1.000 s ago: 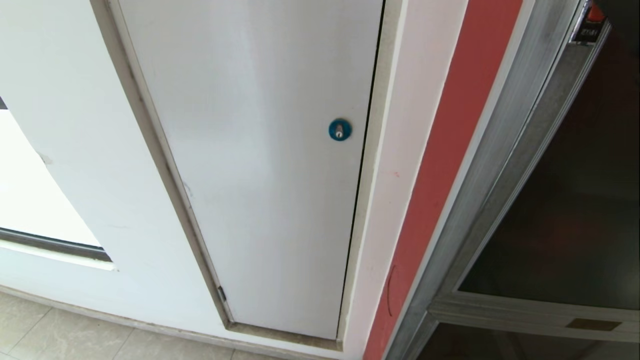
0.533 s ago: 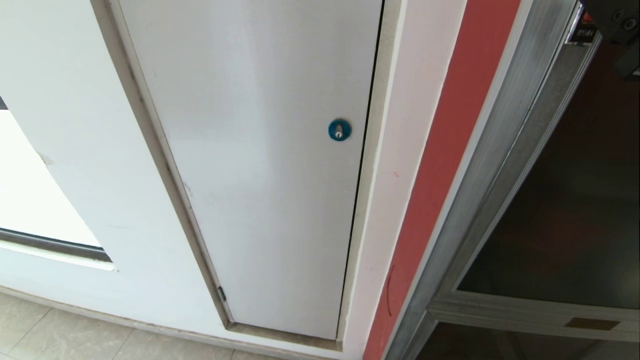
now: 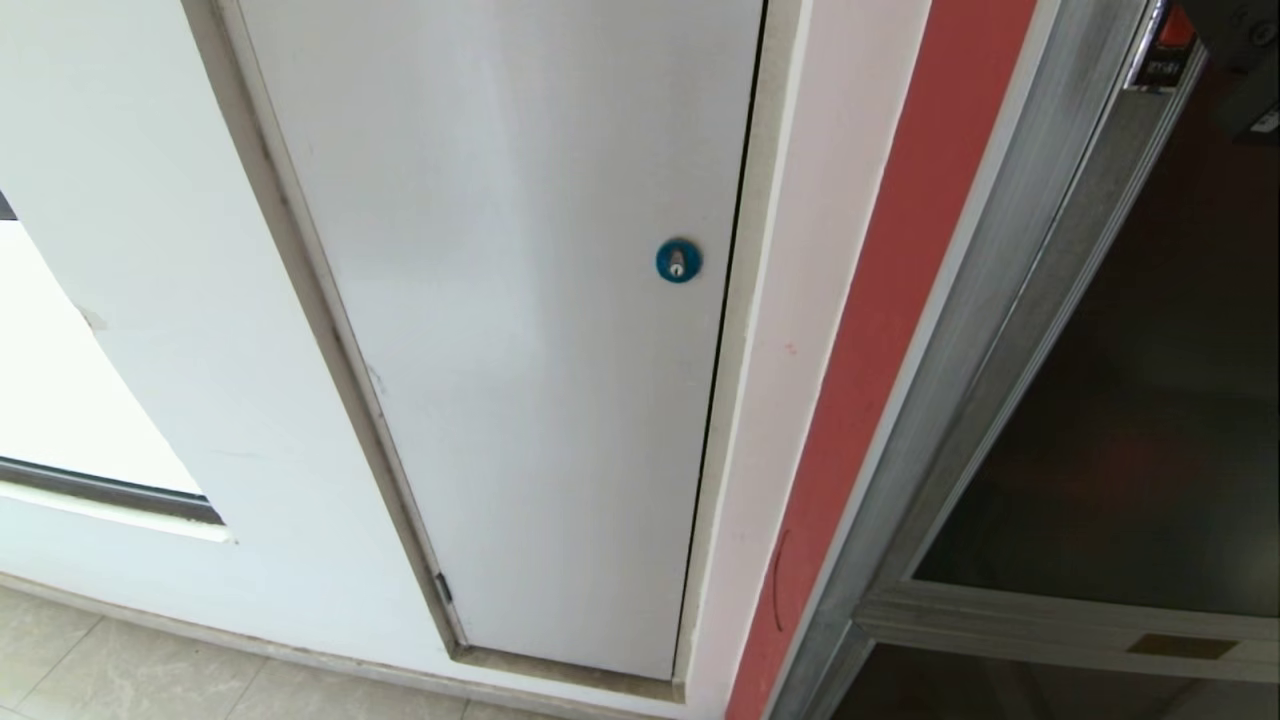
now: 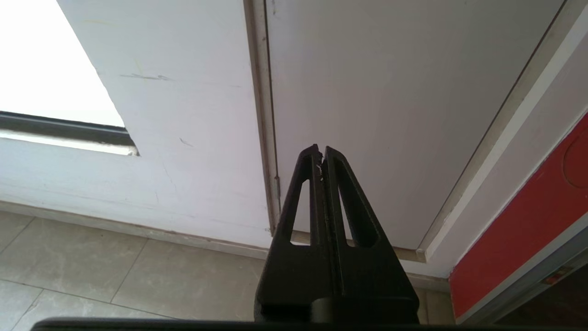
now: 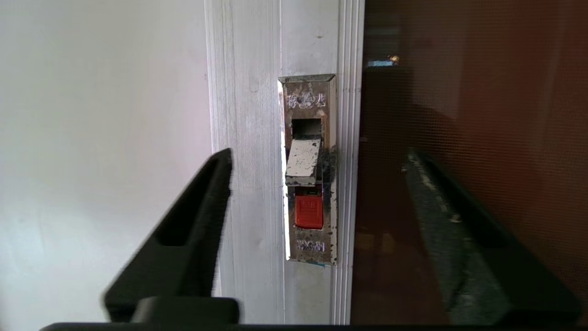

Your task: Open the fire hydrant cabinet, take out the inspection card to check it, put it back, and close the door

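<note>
door (image 5: pixel 459 138): dark tinted glass, ribbed aluminium frame, centre-right of right wrist view | latch (image 5: pixel 308 170): pitted metal plate, orange-red tab, centre | right gripper (image 5: pixel 317 165): black tapered fingers apart, flanking latch, not touching | left gripper (image 4: pixel 321 156): fingers together, facing white panel (image 4: pixel 390 92)

The head view looks steeply down the wall, the white panel (image 3: pixel 500 330) at centre and the door (image 3: pixel 1130 400) at far right. The left wrist view, low near the floor (image 4: pixel 115 276), shares that panel. The right wrist view faces the door's latch (image 5: pixel 308 184) closely, shared with the head view's top right corner.
</note>
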